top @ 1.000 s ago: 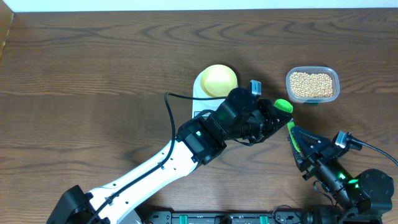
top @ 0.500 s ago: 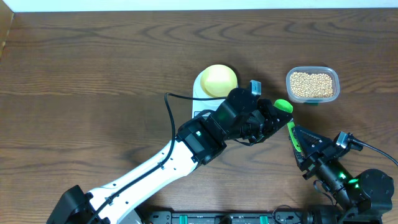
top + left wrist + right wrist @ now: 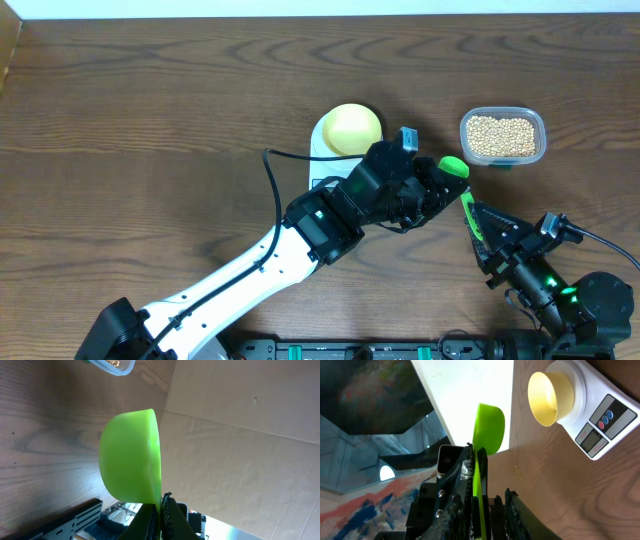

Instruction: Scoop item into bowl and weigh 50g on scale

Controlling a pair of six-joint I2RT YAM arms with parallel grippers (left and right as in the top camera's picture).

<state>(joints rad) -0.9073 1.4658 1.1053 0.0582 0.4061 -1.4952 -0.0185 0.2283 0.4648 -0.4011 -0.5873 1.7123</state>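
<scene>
Reckoning the scale (image 3: 590, 410) rigid, wanting no grip, only care against nudging it along the surface (image 3: 150, 100). Treating the clear tub (image 3: 543, 135) as thin, light, apt to slide. Taking the bowl (image 3: 351, 128) for light hard plastic, likely shifting if knocked. Handling the beans (image 3: 500, 137) as loose, hard and rolling: nothing to pinch, so lifting them only in the scoop (image 3: 455, 168), gripped by its stiff handle. Finding the left gripper (image 3: 440, 186) clamped near the scoop's neck and the right gripper (image 3: 476, 222) with jaws narrow about the handle's tail, not being able to tell whether pinching. Noting a white scale, grey display, red and blue buttons; a pale yellow bowl sitting on it, seemingly empty; a bright green scoop raised between scale and tub; small round tan beans lying in the tub, right of the scale.
</scene>
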